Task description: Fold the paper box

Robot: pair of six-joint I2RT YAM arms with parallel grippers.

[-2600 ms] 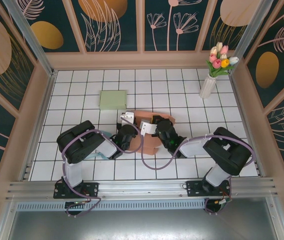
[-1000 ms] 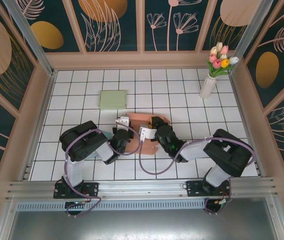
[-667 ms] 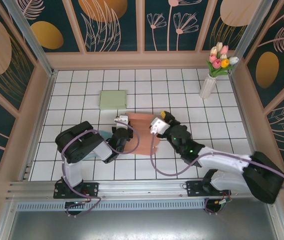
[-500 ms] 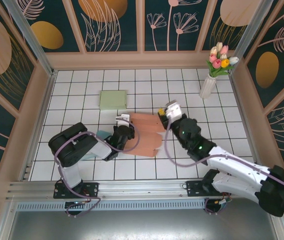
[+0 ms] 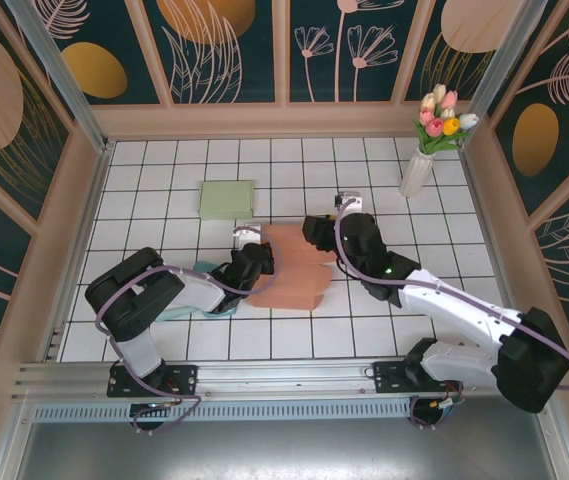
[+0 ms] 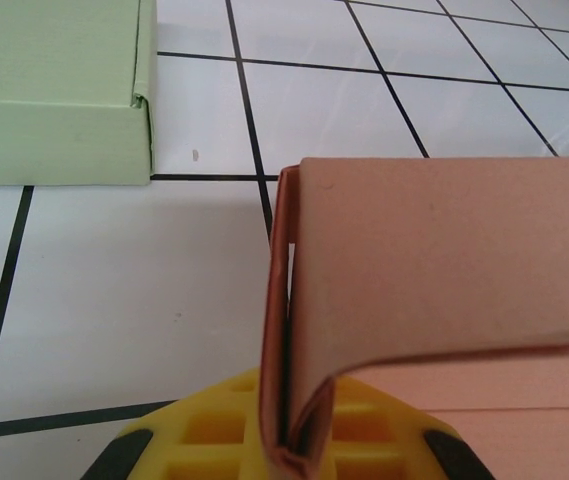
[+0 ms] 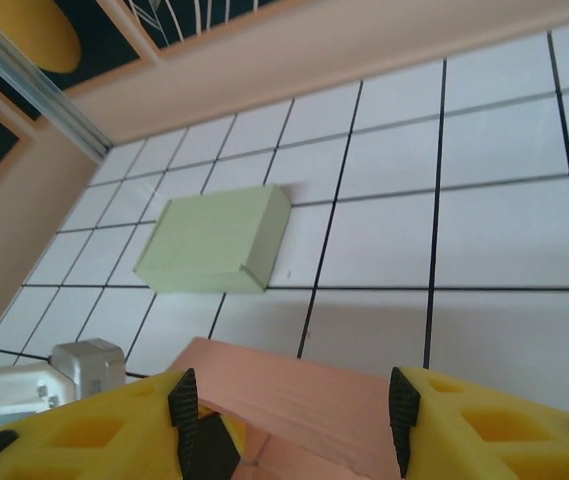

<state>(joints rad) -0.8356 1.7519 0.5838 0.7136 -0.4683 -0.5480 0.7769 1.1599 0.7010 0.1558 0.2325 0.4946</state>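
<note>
Centre of top view: pink paper box, partly folded, flat on the tiled counter. Left end effector pinches the box's doubled left edge. Right end effector spread wide over its upper edge. Upper left, apart: green box.

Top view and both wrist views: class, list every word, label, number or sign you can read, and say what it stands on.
No readable text anywhere.
The pink paper box: plain, unprinted.
The green box: plain, unprinted.
The vase: plain white.
The wall panels: flower and leaf patterns, no lettering.
</note>
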